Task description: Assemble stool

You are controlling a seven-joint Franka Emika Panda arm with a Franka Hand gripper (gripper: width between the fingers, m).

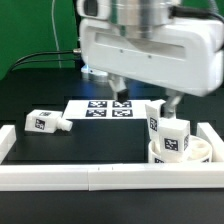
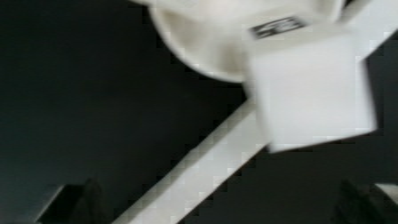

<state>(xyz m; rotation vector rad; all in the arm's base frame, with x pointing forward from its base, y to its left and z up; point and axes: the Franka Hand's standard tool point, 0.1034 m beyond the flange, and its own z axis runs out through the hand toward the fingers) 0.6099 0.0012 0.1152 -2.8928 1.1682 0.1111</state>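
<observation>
Black desk (image 1: 100, 140) carries the seat (image 1: 185, 152), tucked into the rail (image 1: 60, 170) corner, we judge for bracing; our gripper (image 1: 148, 97) hovers with fingers apart, empty.

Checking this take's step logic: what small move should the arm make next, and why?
Probably swing toward the loose leg on the exterior view's left: the gripper is open and empty, two legs already stand in the seat, and this one lies apart.
</observation>
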